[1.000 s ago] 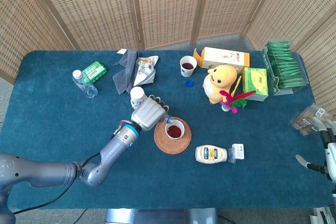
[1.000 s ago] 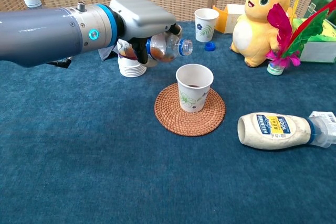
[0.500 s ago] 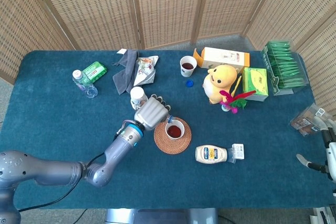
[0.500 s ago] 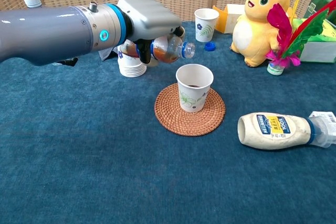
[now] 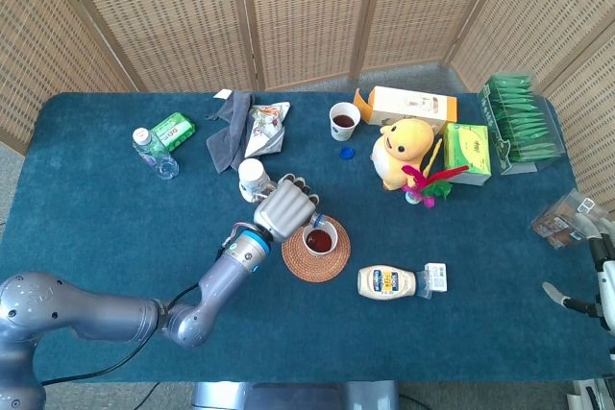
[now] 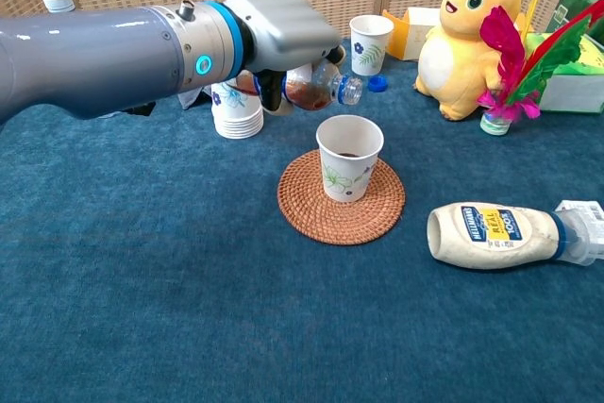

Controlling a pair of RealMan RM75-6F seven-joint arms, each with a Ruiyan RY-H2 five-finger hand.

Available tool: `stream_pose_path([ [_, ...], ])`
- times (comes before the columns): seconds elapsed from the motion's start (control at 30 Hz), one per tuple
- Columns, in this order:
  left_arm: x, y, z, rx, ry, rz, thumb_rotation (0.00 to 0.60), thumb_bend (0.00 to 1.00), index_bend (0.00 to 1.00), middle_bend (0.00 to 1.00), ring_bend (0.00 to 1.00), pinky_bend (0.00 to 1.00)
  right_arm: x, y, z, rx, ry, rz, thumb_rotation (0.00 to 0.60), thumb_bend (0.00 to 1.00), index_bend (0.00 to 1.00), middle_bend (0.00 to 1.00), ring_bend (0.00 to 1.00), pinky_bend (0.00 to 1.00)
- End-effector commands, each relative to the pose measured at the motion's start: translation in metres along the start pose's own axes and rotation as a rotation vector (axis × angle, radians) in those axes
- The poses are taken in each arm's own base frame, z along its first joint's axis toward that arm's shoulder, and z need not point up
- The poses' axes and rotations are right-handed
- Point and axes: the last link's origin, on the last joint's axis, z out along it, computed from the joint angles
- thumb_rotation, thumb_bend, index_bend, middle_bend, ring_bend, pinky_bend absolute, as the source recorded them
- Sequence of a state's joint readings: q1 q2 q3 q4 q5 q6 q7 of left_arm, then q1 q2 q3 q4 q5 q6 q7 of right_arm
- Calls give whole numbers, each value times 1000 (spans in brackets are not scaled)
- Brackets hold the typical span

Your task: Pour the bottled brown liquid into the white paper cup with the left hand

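Bottle (image 6: 316,90) of brown liquid lies nearly level in the left hand (image 6: 283,30), whose fingers are wrapped around its body; its uncapped mouth points right and sits just above the rim of the white paper cup (image 6: 349,157). That cup stands upright on a round woven coaster (image 6: 311,212) near the middle of the surface (image 6: 142,309), and the head view shows dark liquid inside it (image 5: 319,237). A stack of paper cups (image 6: 236,112) stands just behind the hand, toward the far edge. A mayonnaise bottle (image 6: 495,234) lies on its side right of the coaster. A second cup (image 6: 370,42) holding dark liquid and a blue cap (image 6: 377,83) sit nearer the far edge, left of a yellow plush toy (image 6: 467,35). Only a sliver of the right arm (image 5: 601,280) shows at the right edge of the head view; whether that hand's fingers are apart or closed cannot be told.
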State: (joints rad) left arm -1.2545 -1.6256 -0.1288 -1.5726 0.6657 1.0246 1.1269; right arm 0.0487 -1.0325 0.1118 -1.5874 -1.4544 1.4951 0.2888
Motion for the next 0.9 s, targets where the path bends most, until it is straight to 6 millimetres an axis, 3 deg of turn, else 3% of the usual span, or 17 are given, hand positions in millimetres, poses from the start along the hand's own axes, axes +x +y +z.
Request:
stream_pose_path([
  [0.03, 3, 2, 1, 5, -1, 29, 600, 540, 521, 427, 292, 403, 0, 1, 0, -2, 0, 2, 600, 0, 0, 0, 0, 0],
  [0.9, 9, 18, 3, 26, 18, 229, 600, 541, 535, 444, 292, 403, 0, 1, 0, -15, 0, 6, 600, 0, 0, 0, 0, 0],
])
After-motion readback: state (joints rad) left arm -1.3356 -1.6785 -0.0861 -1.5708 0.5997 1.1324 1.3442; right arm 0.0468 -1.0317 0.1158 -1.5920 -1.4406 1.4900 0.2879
